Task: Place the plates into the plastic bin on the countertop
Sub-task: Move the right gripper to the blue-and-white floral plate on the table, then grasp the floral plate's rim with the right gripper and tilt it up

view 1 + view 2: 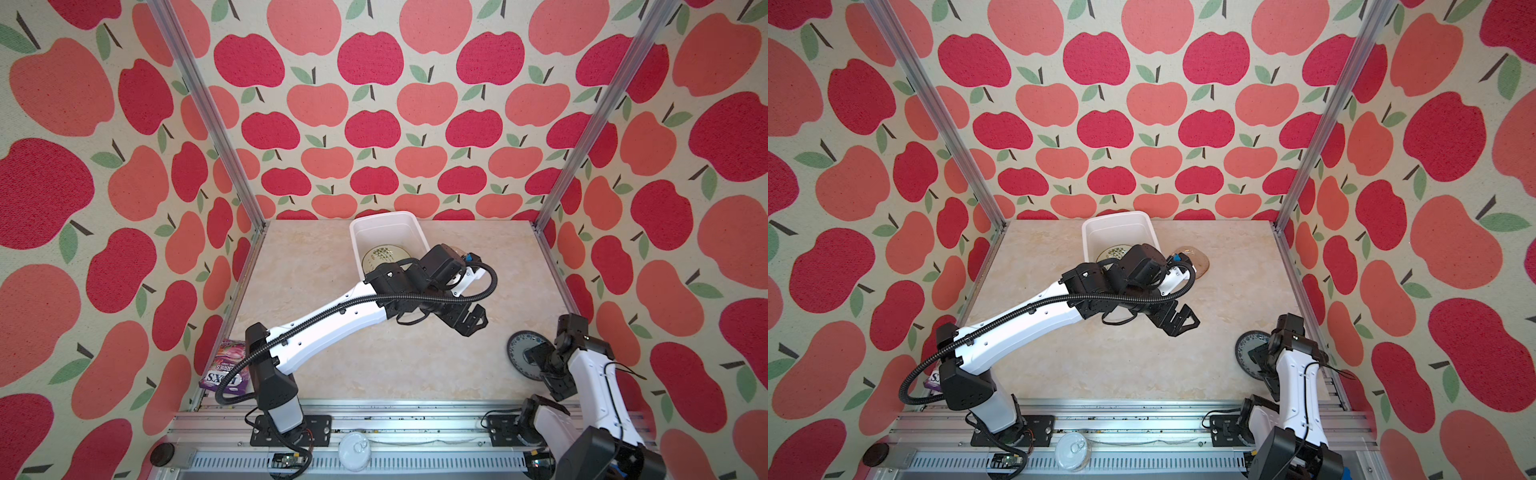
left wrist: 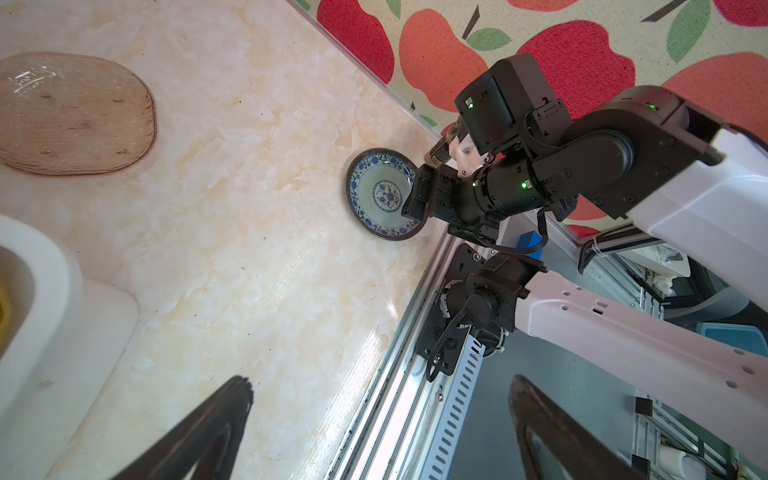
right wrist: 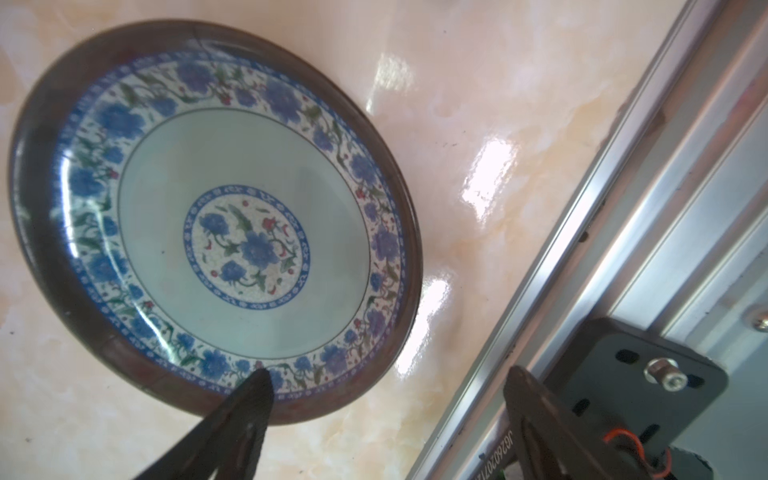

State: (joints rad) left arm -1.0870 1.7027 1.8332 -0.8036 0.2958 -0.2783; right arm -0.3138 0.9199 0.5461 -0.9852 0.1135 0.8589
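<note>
Left end effector (image 2: 380, 384) and right end effector (image 3: 388, 374) both gape; purple packet (image 1: 226, 368) reads "BERRIES".

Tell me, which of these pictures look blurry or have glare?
Right wrist view: the blue-patterned plate looks soft, and bright glare patches sit on the countertop. Left wrist view: sharper, with one smaller glare patch. Both top views: sharp, evenly lit, wide-angle stretched at the edges.

left fingers (image 1: 1196, 321) spread | blue plate (image 1: 1245, 348) beside right arm (image 1: 1296, 374) | bin (image 1: 1090, 232) at rear

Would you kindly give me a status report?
Left jaws open, empty, near bin. Right jaws open at blue plate edge. One plate binned; brown plate on countertop. Left arm over bin's near end.
</note>
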